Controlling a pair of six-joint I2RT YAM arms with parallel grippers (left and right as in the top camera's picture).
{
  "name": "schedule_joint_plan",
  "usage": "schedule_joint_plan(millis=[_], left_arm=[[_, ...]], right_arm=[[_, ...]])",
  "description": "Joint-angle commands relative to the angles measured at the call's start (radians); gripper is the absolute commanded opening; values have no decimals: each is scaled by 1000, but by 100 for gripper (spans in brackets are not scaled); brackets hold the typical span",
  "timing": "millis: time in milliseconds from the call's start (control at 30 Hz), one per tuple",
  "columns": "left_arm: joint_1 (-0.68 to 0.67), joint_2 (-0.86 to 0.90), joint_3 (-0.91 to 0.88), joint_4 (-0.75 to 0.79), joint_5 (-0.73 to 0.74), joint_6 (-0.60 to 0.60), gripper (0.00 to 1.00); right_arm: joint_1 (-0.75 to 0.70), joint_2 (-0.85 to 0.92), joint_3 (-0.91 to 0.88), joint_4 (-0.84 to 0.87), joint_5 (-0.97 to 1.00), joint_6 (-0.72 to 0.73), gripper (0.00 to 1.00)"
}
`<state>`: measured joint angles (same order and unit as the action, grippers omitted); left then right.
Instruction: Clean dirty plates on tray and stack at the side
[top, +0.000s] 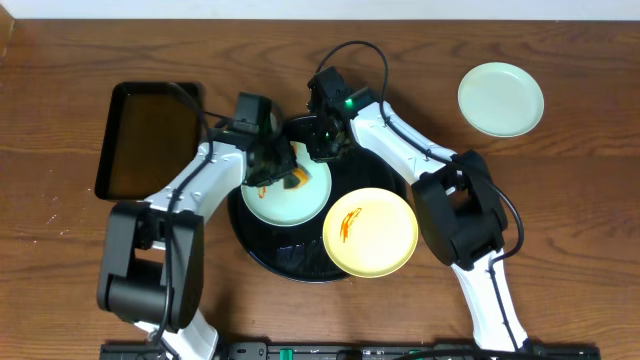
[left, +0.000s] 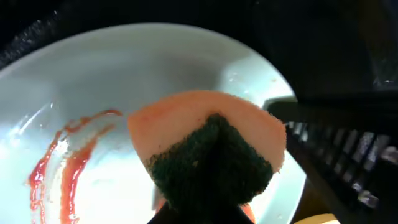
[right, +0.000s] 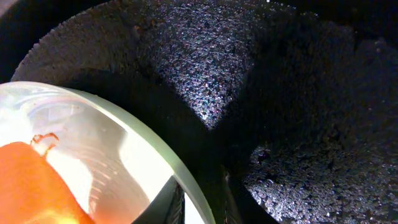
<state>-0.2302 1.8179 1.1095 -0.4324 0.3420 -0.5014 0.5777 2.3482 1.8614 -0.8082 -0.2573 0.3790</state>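
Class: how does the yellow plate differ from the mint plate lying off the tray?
The yellow plate is sauce-smeared; the mint plate looks clean. The yellow plate sits on the tray; the mint plate lies on the table. Both are small, round and shallow.

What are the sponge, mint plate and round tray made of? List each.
The sponge: soft orange foam, fibrous dark-green scouring layer. The mint plate: glossy, smooth, likely plastic or glazed ceramic. The round tray: black, grainy, glittering; probably textured plastic.
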Motion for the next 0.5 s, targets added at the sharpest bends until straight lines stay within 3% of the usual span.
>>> schedule_joint_plan(millis=[0, 67, 233, 467], left_arm=[[6, 19, 7, 2, 4, -9, 9], [6, 40, 7, 3, 4, -9, 9], [7, 87, 7, 24, 3, -13, 16], [42, 88, 7, 32, -110, -13, 16]], right_arm=[[-1, 15, -10, -4, 14, 10, 12], [-1, 15, -10, -4, 14, 10, 1], [-1, 15, -10, -13, 14, 10, 1], [-10, 15, -10, -30, 29, 8, 1]])
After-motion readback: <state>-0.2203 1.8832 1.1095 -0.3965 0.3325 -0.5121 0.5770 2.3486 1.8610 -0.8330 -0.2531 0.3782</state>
